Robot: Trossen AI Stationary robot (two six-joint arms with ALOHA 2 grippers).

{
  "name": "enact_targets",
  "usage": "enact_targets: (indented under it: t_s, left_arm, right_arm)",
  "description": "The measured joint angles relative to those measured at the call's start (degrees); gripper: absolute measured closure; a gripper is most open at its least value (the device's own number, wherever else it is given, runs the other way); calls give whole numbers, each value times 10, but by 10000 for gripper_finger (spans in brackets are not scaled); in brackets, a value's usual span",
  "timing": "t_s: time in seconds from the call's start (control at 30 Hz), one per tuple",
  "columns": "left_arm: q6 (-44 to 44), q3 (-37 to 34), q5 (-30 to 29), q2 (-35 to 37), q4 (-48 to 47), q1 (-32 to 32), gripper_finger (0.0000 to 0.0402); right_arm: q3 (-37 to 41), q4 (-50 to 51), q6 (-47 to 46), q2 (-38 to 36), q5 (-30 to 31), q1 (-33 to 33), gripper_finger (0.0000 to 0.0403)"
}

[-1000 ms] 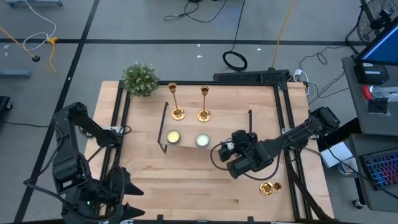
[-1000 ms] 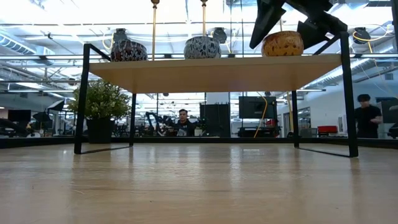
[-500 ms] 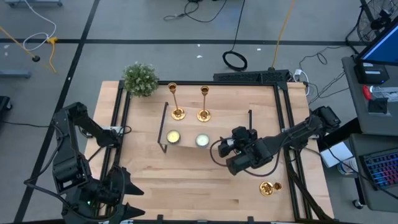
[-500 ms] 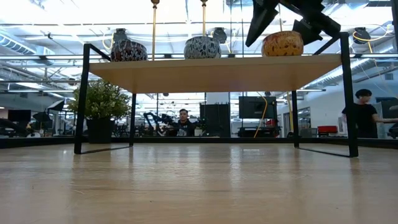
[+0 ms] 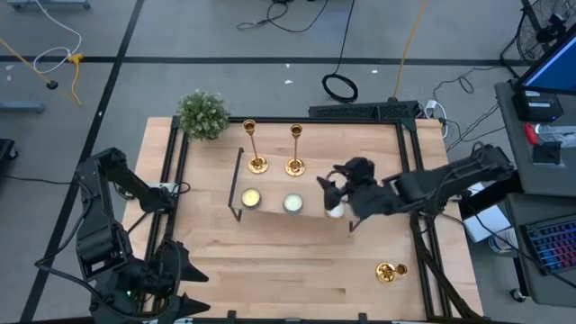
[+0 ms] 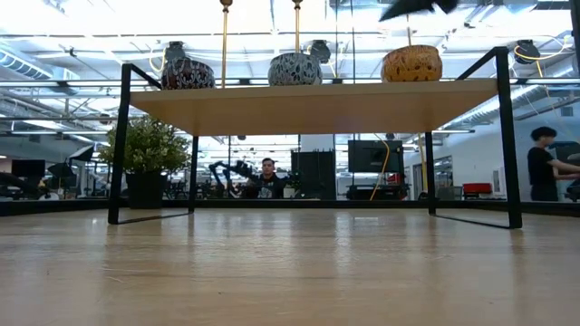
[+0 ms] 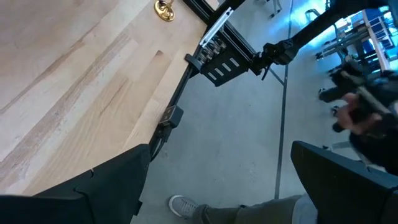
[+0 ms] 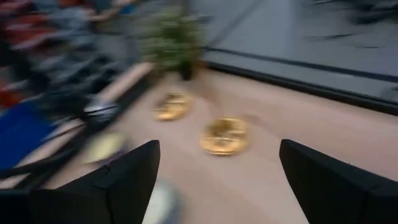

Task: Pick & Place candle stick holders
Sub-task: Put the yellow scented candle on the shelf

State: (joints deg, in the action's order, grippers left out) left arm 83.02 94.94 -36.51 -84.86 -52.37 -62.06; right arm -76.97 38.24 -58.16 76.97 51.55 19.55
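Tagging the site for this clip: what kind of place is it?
Probably a robotics lab or open workshop: cables across a bare taped floor, a screen and keyboard beside the table, and more robot arms and workstations in the hall behind.

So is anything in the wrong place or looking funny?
Yes. One shiny gold metal candlestick sits alone near the table's front right corner, while two matching gold candlesticks stand upright together on the wooden shelf. Whether the lone one has tipped over is unclear.

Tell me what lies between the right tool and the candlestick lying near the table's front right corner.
In the high view, the shelf's front right leg and bare wooden tabletop lie between the right tool and the fallen candlestick.
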Motion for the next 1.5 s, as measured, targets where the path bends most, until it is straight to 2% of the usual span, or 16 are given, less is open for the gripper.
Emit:
enact_targets:
  t_s: [0.1, 0.2, 0.33, 0.53, 0.87, 1.27, 1.5]
  left_arm:
    - [-5, 0, 0, 0, 0, 0, 5]
    - [-6, 0, 0, 0, 0, 4, 5]
    - [-9, 0, 0, 0, 0, 11, 5]
    - [-8, 0, -11, 0, 0, 20, 5]
    - [-6, 0, -56, -9, 8, 37, 5]
    - [-51, 0, -27, -31, 28, 71, 5]
    - [-74, 0, -25, -31, 28, 86, 5]
  right_arm:
    - [0, -94, 98, -23, -92, 0, 92]
    - [0, -162, 145, -38, -189, 8, 110]
    - [0, -218, 158, -46, -273, 28, 137]
    - [0, -198, 139, -44, -373, 58, 183]
    - [0, -115, 114, -22, -415, 105, 257]
    - [0, -64, 93, -20, -408, 112, 316]
    - [0, 39, 52, -19, -407, 108, 371]
